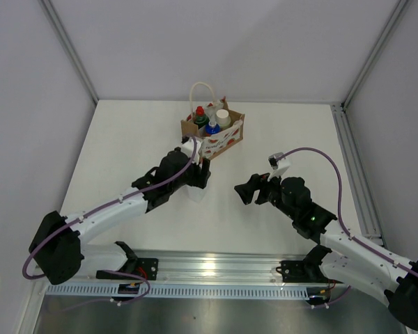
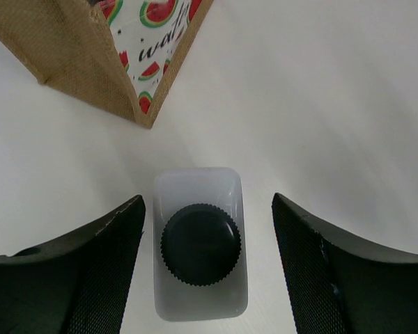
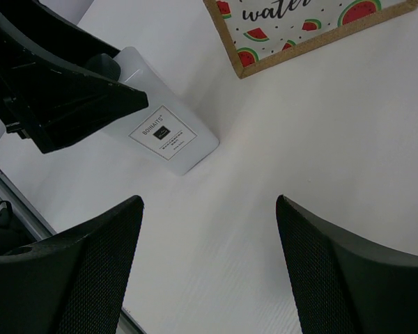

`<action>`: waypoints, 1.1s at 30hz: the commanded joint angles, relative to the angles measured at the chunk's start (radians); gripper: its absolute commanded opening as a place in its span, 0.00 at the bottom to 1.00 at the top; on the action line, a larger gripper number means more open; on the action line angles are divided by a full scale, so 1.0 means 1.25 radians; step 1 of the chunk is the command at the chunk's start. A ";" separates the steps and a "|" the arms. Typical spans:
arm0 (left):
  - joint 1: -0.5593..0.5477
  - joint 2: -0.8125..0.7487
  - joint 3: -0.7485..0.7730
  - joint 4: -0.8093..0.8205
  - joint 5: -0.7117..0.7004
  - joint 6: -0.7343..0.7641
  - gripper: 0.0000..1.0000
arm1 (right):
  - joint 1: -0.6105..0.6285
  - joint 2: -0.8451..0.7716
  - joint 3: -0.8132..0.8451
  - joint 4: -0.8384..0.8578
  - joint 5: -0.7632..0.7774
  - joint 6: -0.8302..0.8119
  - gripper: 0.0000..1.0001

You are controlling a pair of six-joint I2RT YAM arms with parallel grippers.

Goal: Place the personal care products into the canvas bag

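Nearest you, at the near edge, the metal rail [image 1: 216, 268] carries both arm bases, and beyond it lies the white table [image 1: 285, 139].

Left gripper [image 1: 195, 182]: you see it poised over the translucent white bottle [image 1: 196, 193]. In the left wrist view the left gripper [image 2: 207, 202] has its jaws spread wide. One black finger [image 2: 97, 257] stands on each side of the translucent white bottle [image 2: 198, 184], with a strip of table showing on both sides, so nothing is gripped. This bottle stands upright on the table, black cap [image 2: 200, 243] up, just near of the canvas bag's corner and apart from it.

Right gripper [image 1: 245, 189]: it sits well right of the bottle. In the right wrist view the right gripper [image 3: 209, 202] is wide open with only bare table between its fingers. You can also see the translucent white bottle [image 3: 168, 136] with its label, partly behind the left arm's fingers.

Canvas bag [image 1: 219, 144]: it stands at the far middle of the table, white rope handle [image 1: 202, 90] arching above it. Inside you can count three bottles:
- The dark green bottle with red cap [image 1: 200, 118] is at the left.
- The bottle with blue cap [image 1: 213, 128] is in the middle; its body is mostly hidden.
- The bottle with white cap [image 1: 223, 117] is at the right.

The wrist views show the canvas bag's brown edging [image 2: 76, 62] and watermelon print [image 3: 299, 28].
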 commanded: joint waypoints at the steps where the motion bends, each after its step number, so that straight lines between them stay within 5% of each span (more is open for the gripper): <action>1: -0.001 -0.035 -0.062 0.140 0.003 -0.015 0.77 | 0.004 -0.013 0.036 0.010 0.017 -0.011 0.81; 11: -0.001 0.012 -0.149 0.290 -0.002 -0.041 0.75 | 0.004 -0.009 0.036 0.011 0.022 -0.016 0.81; 22: -0.001 0.023 -0.220 0.408 -0.040 -0.045 0.62 | 0.004 -0.002 0.036 0.013 0.022 -0.016 0.81; 25: -0.001 0.023 -0.222 0.409 -0.044 -0.047 0.54 | 0.004 -0.002 0.035 0.013 0.022 -0.016 0.81; 28: -0.001 0.018 -0.220 0.408 -0.058 -0.047 0.20 | 0.004 0.000 0.035 0.012 0.023 -0.016 0.81; 29: -0.001 0.014 -0.215 0.406 -0.064 -0.048 0.02 | 0.004 0.001 0.035 0.013 0.023 -0.016 0.81; 33: -0.001 -0.018 -0.192 0.377 -0.075 -0.053 0.01 | 0.003 0.002 0.035 0.013 0.021 -0.014 0.81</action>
